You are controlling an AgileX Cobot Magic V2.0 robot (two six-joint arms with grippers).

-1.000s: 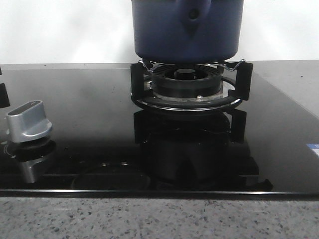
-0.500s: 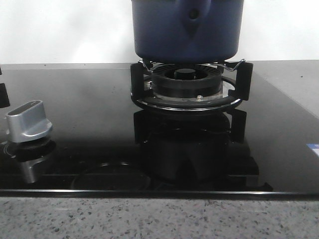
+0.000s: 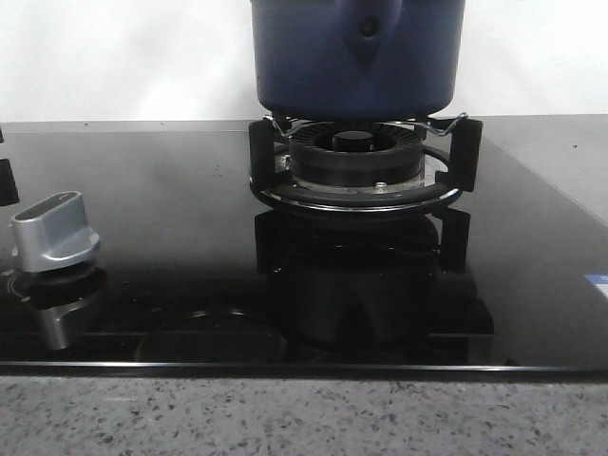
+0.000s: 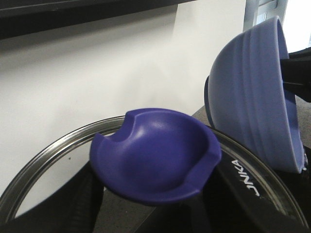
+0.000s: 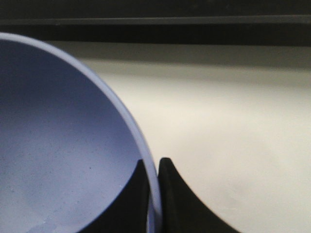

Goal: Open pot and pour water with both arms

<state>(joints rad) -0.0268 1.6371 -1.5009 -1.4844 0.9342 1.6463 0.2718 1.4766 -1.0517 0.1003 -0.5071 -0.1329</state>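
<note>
Running along the near edge in the front view is the speckled grey desk (image 3: pixel 285 418), and on it lies a glossy black glass hob (image 3: pixel 171 237). A silver control knob (image 3: pixel 54 231) stands at the hob's left side, well apart from the burner. Farther back, a black burner (image 3: pixel 354 157) sits inside a ring-shaped pan support (image 3: pixel 356 195) with upright black prongs. The pot (image 3: pixel 356 52), dark blue with a rounded bottom edge, rests on that support directly over the burner, its tapered handle stub with a small hole facing the camera; its top is cut off by the picture's edge. Behind it is a plain white wall (image 3: pixel 123 57).

In the left wrist view, the left pincer (image 4: pixel 146 213) holds a glass lid (image 4: pixel 252 179) with a metal rim by its dark blue, dished knob (image 4: pixel 155 162); the black fingers (image 4: pixel 85 204) show dimly through the glass on either side of the knob. Beside the lid a lighter blue ribbed bowl (image 4: pixel 255 97) is tilted on its side.

In the right wrist view, the right pincer (image 5: pixel 151 194) is nearly closed, its two black fingertips pinching the bowl's thin rim (image 5: pixel 146 165), with the pale blue inside to one side.
</note>
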